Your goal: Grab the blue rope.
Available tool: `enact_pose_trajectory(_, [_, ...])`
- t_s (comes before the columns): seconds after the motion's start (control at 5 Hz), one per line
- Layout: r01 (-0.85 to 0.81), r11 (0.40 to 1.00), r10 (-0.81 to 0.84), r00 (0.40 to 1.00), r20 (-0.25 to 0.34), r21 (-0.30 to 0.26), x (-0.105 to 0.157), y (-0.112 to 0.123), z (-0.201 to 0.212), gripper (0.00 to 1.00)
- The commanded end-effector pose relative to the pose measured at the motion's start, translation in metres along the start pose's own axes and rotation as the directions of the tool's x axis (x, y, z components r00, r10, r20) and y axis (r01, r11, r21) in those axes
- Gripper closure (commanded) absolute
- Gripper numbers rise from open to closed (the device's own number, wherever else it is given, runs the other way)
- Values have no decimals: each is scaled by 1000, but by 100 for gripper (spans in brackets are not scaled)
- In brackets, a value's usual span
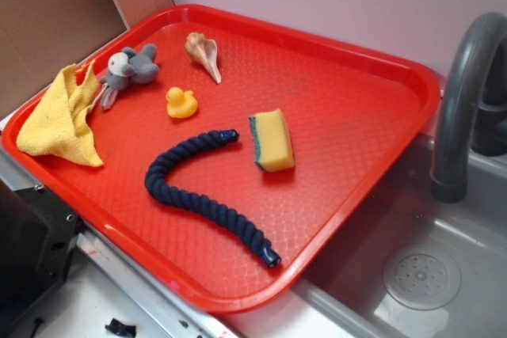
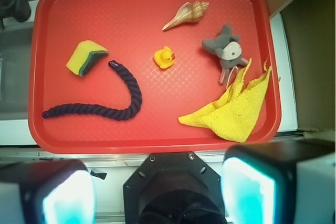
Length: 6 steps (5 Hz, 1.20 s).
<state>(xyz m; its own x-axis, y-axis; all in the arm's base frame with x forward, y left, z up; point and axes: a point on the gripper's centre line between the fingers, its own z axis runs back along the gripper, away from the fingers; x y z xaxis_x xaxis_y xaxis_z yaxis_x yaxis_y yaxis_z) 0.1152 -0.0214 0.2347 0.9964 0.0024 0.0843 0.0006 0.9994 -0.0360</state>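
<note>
The blue rope [image 1: 198,187] is a thick navy twisted rope lying in a curve on the red tray [image 1: 372,77], with small shiny blue caps at its ends. In the wrist view the blue rope [image 2: 113,109] lies in the tray's [image 2: 136,3] lower left part. My gripper [image 2: 157,195] shows only in the wrist view, high above and outside the tray's near edge. Its jaws stand wide apart with nothing between them. The gripper does not show in the exterior view.
On the tray lie a yellow sponge [image 1: 273,140], a rubber duck [image 1: 181,103], a seashell [image 1: 203,55], a grey plush animal [image 1: 131,69] and a yellow cloth [image 1: 63,116]. A grey sink [image 1: 428,275] and faucet [image 1: 463,93] stand to the right.
</note>
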Motion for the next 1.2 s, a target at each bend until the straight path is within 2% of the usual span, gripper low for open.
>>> enact_pose_trajectory(0.0, [0,1000,0,1000,0,0,0,0,0,0])
enact_pose_trajectory(0.2, [-108,994,108,993,45,-11,7,-4,-13,0])
enact_pose_trajectory(0.4, [-202,979,205,969,139,-32,17,-6,-37,0])
enact_pose_trajectory(0.6, [-300,954,295,942,158,8,40,-10,-87,0])
enact_pose_trajectory(0.8, [-247,966,236,963,130,79,55,-16,-126,0])
enact_pose_trajectory(1.0, [-233,970,227,970,88,69,65,-18,-167,0])
